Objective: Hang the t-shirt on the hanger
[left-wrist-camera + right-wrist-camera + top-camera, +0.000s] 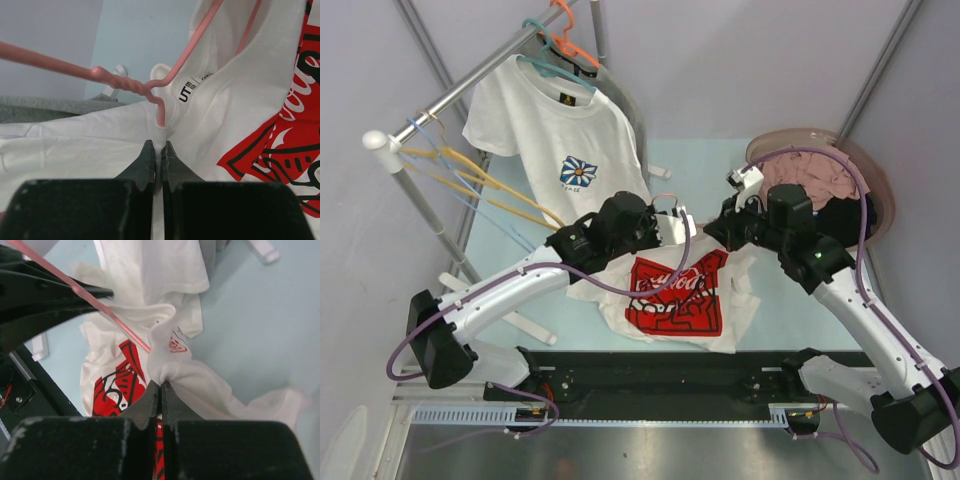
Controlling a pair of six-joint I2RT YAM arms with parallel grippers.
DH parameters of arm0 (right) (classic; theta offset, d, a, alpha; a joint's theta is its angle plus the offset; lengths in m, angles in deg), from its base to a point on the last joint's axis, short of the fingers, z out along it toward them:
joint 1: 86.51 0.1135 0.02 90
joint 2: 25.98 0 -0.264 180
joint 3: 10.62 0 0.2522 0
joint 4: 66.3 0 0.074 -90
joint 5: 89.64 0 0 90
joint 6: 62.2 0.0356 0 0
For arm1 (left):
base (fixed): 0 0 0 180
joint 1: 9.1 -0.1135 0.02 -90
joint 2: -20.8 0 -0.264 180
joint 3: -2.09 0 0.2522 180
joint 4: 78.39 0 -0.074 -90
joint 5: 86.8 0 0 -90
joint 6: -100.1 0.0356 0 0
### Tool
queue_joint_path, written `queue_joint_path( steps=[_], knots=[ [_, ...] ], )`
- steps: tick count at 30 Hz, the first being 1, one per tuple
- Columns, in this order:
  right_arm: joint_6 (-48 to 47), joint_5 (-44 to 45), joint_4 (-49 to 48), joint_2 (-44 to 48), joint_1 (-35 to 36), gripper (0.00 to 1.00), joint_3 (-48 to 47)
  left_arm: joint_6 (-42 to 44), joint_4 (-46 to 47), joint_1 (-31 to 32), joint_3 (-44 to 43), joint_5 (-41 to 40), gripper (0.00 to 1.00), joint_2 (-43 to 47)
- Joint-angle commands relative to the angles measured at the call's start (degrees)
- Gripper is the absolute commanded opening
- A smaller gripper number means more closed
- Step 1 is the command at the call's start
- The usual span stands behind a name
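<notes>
At the pale-blue table's (790, 300) near edge lay the limp white red-print t-shirt (675, 290), thin pale-pink hanger (125, 82) through its collar. The left gripper (156, 150) and right gripper (160, 387) each pinched its fabric. It looked light and floppy, best gripped by the collar.

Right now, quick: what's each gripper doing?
Left gripper: closed, pinching the t-shirt near its collar.
Right gripper: closed on a fold of the t-shirt.

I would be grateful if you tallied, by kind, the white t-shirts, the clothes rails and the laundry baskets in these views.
White t-shirts: 2, the red-print t-shirt and the daisy t-shirt
Clothes rail: 1
Laundry basket: 1
Total: 4
</notes>
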Motion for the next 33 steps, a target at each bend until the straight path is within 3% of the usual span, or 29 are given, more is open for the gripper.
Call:
queue_joint_path(
  steps=[1,2,5,10,18,24,27,28,31,33],
  knots=[
    [-5.04,2.68,-2.87,1.61,1.14,0.1,-5.0,1.36,3.27,0.7,-2.12,5.11,0.0,2.4],
    [-6.18,2.59,-2.87,1.87,1.06,0.24,-5.27,1.71,3.62,0.7,-1.6,5.29,0.0,2.76],
    [-11.02,-0.29,-2.44,3.36,0.97,0.5,-5.8,1.71,3.71,0.7,-2.03,6.25,0.0,3.38],
    [-14.37,-7.07,-2.61,3.29,1.32,0.6,-6.06,0.31,3.01,0.7,-4.31,7.13,0.0,3.03],
    [-16.47,-14.28,-1.91,-1.11,2.81,0.51,-6.15,-0.83,2.13,0.7,-5.37,10.04,0.0,2.59],
    [-19.81,-12.35,-3.39,-5.59,4.31,0.5,-6.15,-2.5,2.75,0.7,-5.2,11.88,0.0,2.85],
    [-21.48,-11.47,-3.58,-7.26,4.39,0.43,-6.15,-2.86,2.92,0.7,-4.5,12.94,0.0,3.2],
    [-21.92,-11.3,-3.49,-7.35,4.39,0.34,-6.15,-2.86,3.01,0.7,-4.15,13.37,0.0,3.46],
    [-24.47,-10.33,-1.82,-7.97,4.39,0.28,-6.06,-3.56,3.45,0.7,-3.09,14.16,0.0,4.43],
    [-25.96,-10.33,-1.03,-8.32,3.87,0.16,-6.15,-3.38,3.36,0.7,-2.56,14.69,0.0,4.78]
  ],
)
